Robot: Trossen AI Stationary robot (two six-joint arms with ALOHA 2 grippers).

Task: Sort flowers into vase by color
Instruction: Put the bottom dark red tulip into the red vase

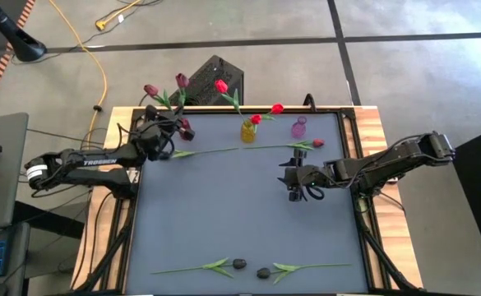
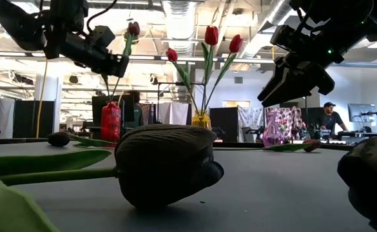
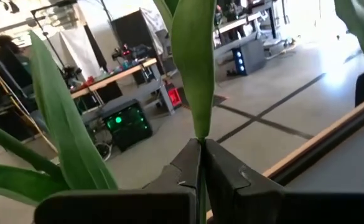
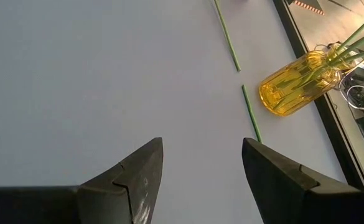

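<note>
Upper left of the high view, the left gripper (image 1: 168,130) clamps its fingers on a maroon flower (image 1: 182,80), apparently above the red vase (image 2: 111,121). Right gripper (image 1: 293,181) hovers mid-worktop, fingers spread, empty.

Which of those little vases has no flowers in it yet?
The purple vase, rightmost of the three. The yellow vase holds red tulips, and the red vase at the left holds maroon ones.
</note>
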